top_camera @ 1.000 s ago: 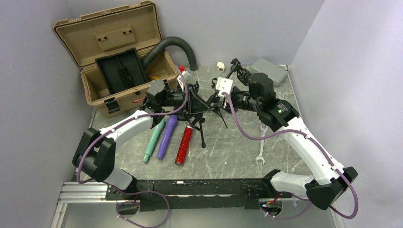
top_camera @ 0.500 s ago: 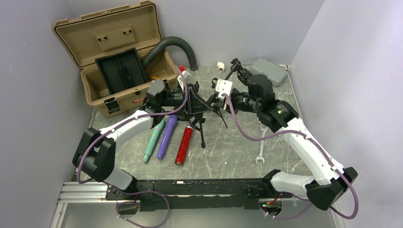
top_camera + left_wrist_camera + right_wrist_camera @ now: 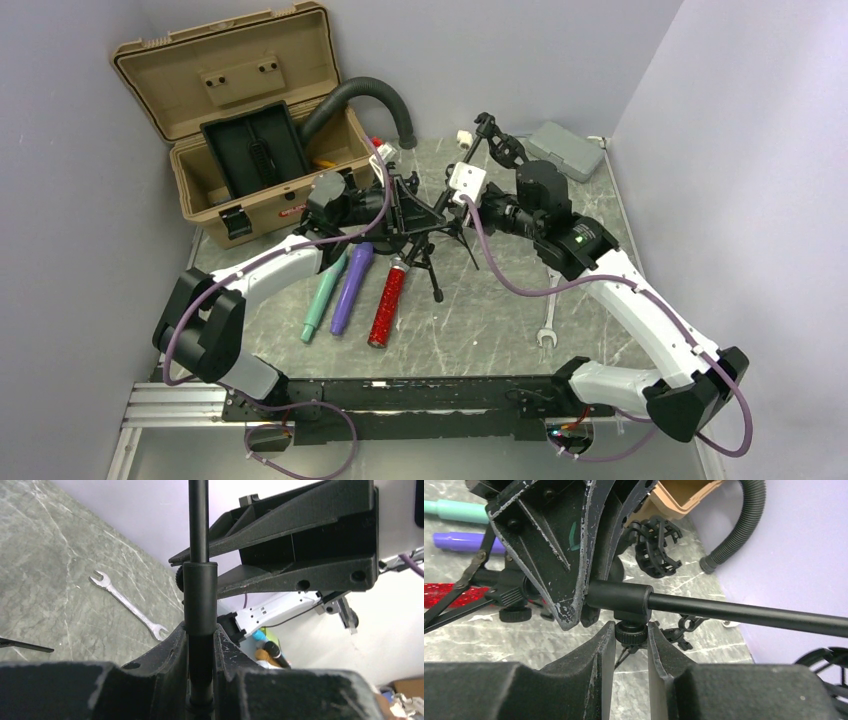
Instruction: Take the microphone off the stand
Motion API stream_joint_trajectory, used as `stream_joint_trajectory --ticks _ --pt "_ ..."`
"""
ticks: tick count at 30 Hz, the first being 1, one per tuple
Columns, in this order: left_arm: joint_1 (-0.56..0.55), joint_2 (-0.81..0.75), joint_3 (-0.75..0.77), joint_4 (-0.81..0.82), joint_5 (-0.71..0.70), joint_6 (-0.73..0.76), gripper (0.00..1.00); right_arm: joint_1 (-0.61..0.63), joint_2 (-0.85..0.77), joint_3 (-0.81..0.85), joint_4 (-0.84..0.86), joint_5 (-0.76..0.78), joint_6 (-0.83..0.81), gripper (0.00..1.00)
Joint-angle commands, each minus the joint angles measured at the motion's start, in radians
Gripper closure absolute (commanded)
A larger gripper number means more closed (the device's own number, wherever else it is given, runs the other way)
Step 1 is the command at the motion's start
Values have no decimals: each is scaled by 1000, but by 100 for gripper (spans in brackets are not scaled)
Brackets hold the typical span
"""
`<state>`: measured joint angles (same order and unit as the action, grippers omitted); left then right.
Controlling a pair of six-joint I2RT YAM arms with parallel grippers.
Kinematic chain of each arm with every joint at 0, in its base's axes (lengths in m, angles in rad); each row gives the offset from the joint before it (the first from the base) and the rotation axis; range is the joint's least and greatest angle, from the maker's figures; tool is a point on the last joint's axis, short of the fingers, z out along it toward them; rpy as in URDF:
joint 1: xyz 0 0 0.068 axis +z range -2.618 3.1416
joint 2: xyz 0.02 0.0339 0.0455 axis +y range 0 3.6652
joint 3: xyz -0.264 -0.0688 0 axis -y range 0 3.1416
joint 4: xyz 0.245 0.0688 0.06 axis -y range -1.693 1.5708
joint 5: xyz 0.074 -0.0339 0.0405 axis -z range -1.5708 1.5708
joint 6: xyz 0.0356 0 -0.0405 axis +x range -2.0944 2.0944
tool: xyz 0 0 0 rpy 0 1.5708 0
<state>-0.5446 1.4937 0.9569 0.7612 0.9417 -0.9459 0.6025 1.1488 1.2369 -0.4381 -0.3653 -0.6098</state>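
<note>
The black tripod stand (image 3: 430, 262) is tilted over the table, and its pole (image 3: 468, 160) runs up to the right. My left gripper (image 3: 398, 208) is shut on the pole (image 3: 200, 600). My right gripper (image 3: 443, 212) is shut on the small knurled knob (image 3: 630, 633) under the pole's collar (image 3: 619, 596). A black cage-like clip (image 3: 655, 545) on the stand holds no microphone that I can see. Three microphones lie side by side on the table by the stand's legs: teal (image 3: 325, 296), purple (image 3: 350, 288) and red glitter (image 3: 386, 305).
An open tan case (image 3: 262, 150) with a black hose (image 3: 372, 98) stands at the back left. A grey box (image 3: 565, 148) sits at the back right. A wrench (image 3: 548, 320) lies to the right, also in the left wrist view (image 3: 127, 605).
Both grippers have barely moved. The stand's legs have swung to the right and its upper end has moved left.
</note>
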Motion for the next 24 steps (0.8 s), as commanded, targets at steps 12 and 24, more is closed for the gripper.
stream_joint_trajectory --ticks 12,24 --pt "-30 -44 40 204 -59 -150 100 82 60 16 110 222 4 44" --pt "45 -30 44 171 20 -14 100 -139 -134 83 -25 -141 124 25"
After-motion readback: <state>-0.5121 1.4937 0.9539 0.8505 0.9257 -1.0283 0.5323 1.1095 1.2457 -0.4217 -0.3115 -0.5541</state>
